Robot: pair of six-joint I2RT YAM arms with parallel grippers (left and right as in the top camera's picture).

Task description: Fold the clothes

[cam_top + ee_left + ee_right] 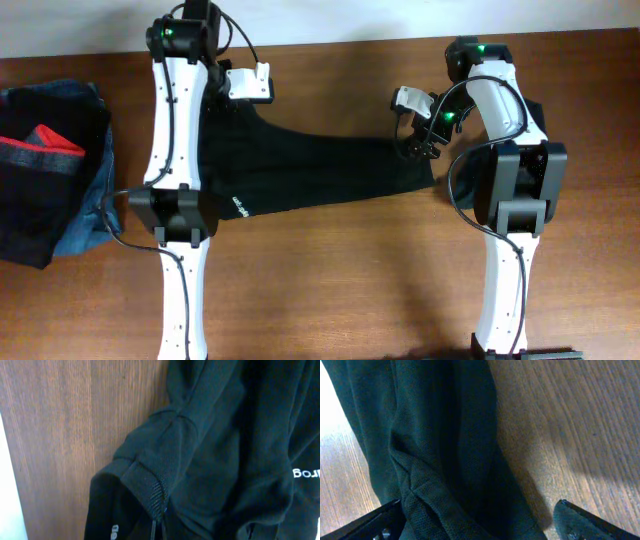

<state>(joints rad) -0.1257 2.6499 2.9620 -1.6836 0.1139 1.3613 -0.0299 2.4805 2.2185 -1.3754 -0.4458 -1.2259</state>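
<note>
Red-striped black piece (pixel 42 152) atop blue denim (pixel 86 218).

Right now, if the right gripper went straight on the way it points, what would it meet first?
Most likely the black garment: the right gripper points down with open fingers, and bunched fabric fills much of the gap, bare table beside it. Depth is unclear.

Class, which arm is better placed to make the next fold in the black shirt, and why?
Probably left: the left gripper is shut on a bunched edge of the black shirt, ready to carry it. The right gripper stands open astride the shirt's end, gripping nothing.
</note>
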